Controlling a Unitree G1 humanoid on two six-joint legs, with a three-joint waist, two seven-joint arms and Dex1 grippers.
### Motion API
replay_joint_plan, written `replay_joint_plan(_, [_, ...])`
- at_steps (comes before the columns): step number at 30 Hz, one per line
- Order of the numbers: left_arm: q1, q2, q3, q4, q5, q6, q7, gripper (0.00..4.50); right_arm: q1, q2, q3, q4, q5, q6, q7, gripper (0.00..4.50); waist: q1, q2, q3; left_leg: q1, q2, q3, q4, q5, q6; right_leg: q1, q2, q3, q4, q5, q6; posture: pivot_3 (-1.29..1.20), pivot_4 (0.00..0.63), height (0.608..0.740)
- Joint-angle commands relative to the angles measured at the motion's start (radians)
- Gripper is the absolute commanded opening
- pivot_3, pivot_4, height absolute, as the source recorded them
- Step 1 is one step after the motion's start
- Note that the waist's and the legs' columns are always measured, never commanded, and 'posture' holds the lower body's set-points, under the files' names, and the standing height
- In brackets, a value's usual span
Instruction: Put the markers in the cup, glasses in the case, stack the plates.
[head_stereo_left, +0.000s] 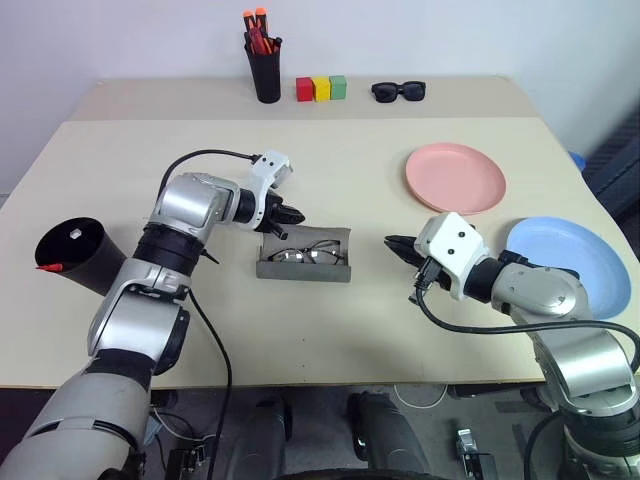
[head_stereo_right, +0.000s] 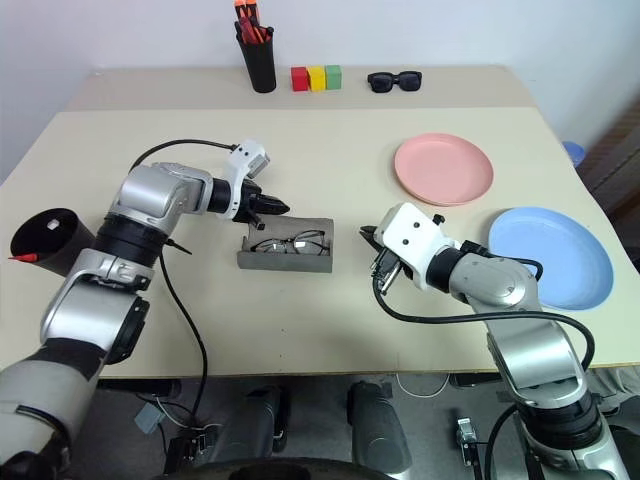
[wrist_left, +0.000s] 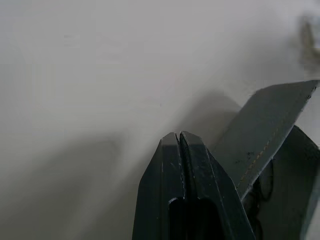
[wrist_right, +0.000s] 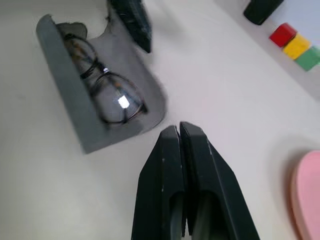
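The grey case (head_stereo_left: 304, 268) lies open mid-table with the wire-framed glasses (head_stereo_left: 306, 255) inside it. My left gripper (head_stereo_left: 299, 213) is shut and empty, just above the far left edge of the case's lid (wrist_left: 265, 135). My right gripper (head_stereo_left: 394, 243) is also shut and empty, a short way right of the case; its wrist view looks over the glasses (wrist_right: 107, 85). The black cup (head_stereo_left: 90, 262) stands at the table's left edge, with a white marker (head_stereo_left: 76, 234) inside and a red marker (head_stereo_left: 47, 267) at its rim. The pink plate (head_stereo_left: 455, 178) and blue plate (head_stereo_left: 575, 255) lie apart at the right.
Along the back of the table are a black pen holder (head_stereo_left: 265, 72) with orange-red pens, red, yellow and green blocks (head_stereo_left: 321, 88), and black sunglasses (head_stereo_left: 399, 91). My right forearm overlaps the blue plate's near left rim.
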Motion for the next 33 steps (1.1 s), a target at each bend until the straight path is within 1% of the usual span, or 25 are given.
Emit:
replay_joint_plan(1, [0.090, 0.054, -0.006, -0.178, 0.007, -0.058, -0.023, 0.00, -0.027, -0.009, -0.033, 0.021, 0.007, -0.015, -0.018, 0.02, -0.001, 0.000, 0.000, 0.000, 0.000, 0.000, 0.000, 0.000, 0.000, 0.000, 0.000, 0.000, 0.000, 0.000, 0.000, 0.00, 0.150, 0.740])
replay_joint_plan(4, [0.204, 0.059, 0.057, -0.306, -0.012, -0.208, -0.006, 0.00, -0.046, -0.002, -0.038, 0.067, 0.007, -0.020, -0.033, 0.02, 0.004, 0.000, 0.000, 0.000, 0.000, 0.000, 0.000, 0.000, 0.000, 0.000, 0.000, 0.001, 0.000, 0.000, 0.000, 0.00, 0.150, 0.740])
replay_joint_plan(8, [0.358, 0.091, 0.090, -0.462, -0.019, -0.337, -0.022, 0.00, -0.082, 0.014, -0.042, 0.155, -0.004, -0.011, -0.073, 0.02, 0.008, 0.000, 0.000, 0.000, 0.000, 0.001, 0.001, 0.000, -0.001, 0.000, -0.001, 0.001, 0.000, 0.000, 0.000, 0.00, 0.150, 0.740])
replay_joint_plan(13, [0.495, 0.120, 0.109, -0.561, -0.003, -0.466, -0.012, 0.00, -0.161, 0.017, -0.039, 0.312, -0.034, 0.009, -0.133, 0.02, 0.007, 0.000, 0.000, 0.000, 0.000, 0.001, 0.001, 0.001, 0.000, 0.000, -0.001, 0.001, 0.000, 0.000, 0.000, 0.00, 0.150, 0.740])
replay_joint_plan(17, [0.565, 0.104, 0.146, -0.587, -0.019, -0.540, 0.018, 0.00, -0.240, 0.009, -0.022, 0.479, -0.071, -0.008, -0.165, 0.02, 0.006, 0.000, 0.000, 0.000, 0.000, 0.002, 0.001, 0.001, 0.001, 0.000, -0.001, 0.001, 0.000, 0.000, 0.000, 0.00, 0.150, 0.740])
replay_joint_plan(20, [0.595, 0.080, 0.178, -0.598, -0.033, -0.611, 0.038, 0.00, -0.279, -0.005, 0.004, 0.584, -0.108, -0.063, -0.166, 0.86, 0.006, 0.000, 0.000, 0.000, 0.000, 0.002, 0.001, 0.001, 0.001, 0.000, -0.001, 0.001, 0.000, 0.000, 0.000, 0.00, 0.150, 0.740])
replay_joint_plan(23, [0.605, 0.060, 0.210, -0.614, -0.078, -0.591, 0.047, 0.00, -0.325, -0.028, 0.071, 0.717, -0.187, -0.173, -0.163, 2.31, 0.005, 0.000, 0.000, 0.000, 0.000, 0.002, 0.001, 0.002, 0.001, 0.001, -0.001, 0.001, 0.000, 0.000, 0.000, 0.00, 0.150, 0.740])
replay_joint_plan(24, [0.615, 0.057, 0.218, -0.630, -0.094, -0.591, 0.044, 0.00, -0.342, -0.031, 0.093, 0.764, -0.212, -0.213, -0.163, 2.86, 0.004, 0.000, 0.000, 0.000, 0.000, 0.002, 0.002, 0.002, 0.001, 0.001, -0.001, 0.001, 0.000, 0.000, 0.000, 0.00, 0.150, 0.740])
replay_joint_plan(26, [0.639, 0.056, 0.231, -0.671, -0.127, -0.580, 0.042, 0.00, -0.376, -0.028, 0.126, 0.863, -0.245, -0.291, -0.157, 3.79, 0.000, 0.000, 0.000, 0.000, 0.000, 0.003, 0.002, 0.002, 0.001, 0.000, -0.001, 0.001, 0.000, 0.000, 0.000, 0.00, 0.150, 0.740])
replay_joint_plan(29, [0.680, 0.064, 0.246, -0.726, -0.164, -0.555, 0.044, 0.00, -0.442, -0.006, 0.154, 1.040, -0.283, -0.403, -0.175, 3.79, -0.002, 0.000, 0.000, 0.001, 0.000, 0.003, 0.001, 0.001, 0.001, 0.000, -0.001, 0.001, 0.000, 0.000, 0.000, 0.00, 0.150, 0.740])
replay_joint_plan(33, [0.713, 0.073, 0.249, -0.757, -0.174, -0.547, 0.060, 0.00, -0.498, 0.014, 0.173, 1.194, -0.318, -0.509, -0.189, 3.79, -0.001, 0.000, 0.000, 0.001, 0.000, 0.003, 0.001, 0.002, 0.001, 0.000, -0.001, 0.001, 0.001, 0.000, 0.000, 0.00, 0.150, 0.740])
